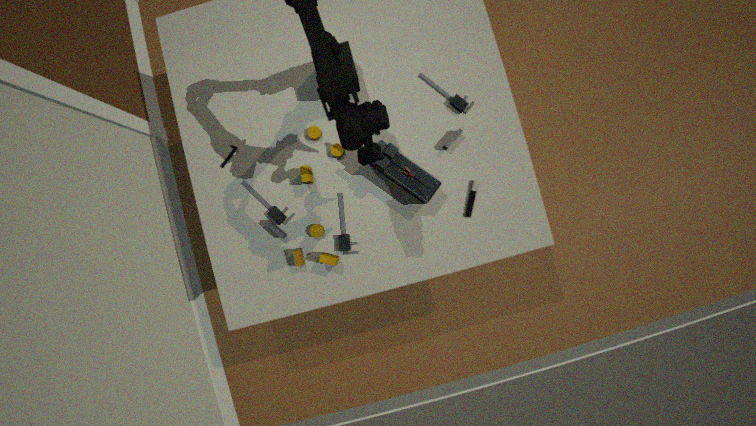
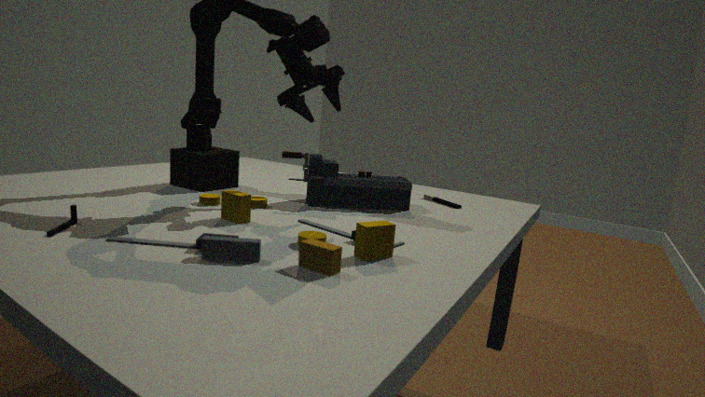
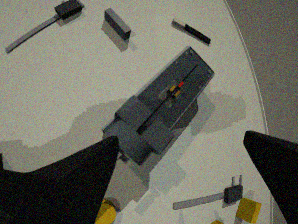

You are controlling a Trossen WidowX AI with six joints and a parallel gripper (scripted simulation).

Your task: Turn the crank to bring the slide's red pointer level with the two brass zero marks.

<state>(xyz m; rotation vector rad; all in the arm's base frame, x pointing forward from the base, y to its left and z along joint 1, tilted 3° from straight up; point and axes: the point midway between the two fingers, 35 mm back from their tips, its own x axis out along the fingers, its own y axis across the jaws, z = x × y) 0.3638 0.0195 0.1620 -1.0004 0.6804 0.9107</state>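
From my station I see the black six-joint arm [image 2: 202, 74] rising straight from its dark block base [image 2: 183, 183], elbow bent over the top, wrist angled downward. The black parallel-jaw gripper [image 2: 315, 101] hangs high in the air, its fingers [image 2: 333, 90] spread wide, nothing between them.

Dark grey crank machine [image 2: 358, 192] on table, red pointer [image 3: 180, 84] mid-slide

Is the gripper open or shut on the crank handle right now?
Open, holding nothing. The gripper hangs well above the machine with fingers spread wide, and the crank handle sticks out free below.
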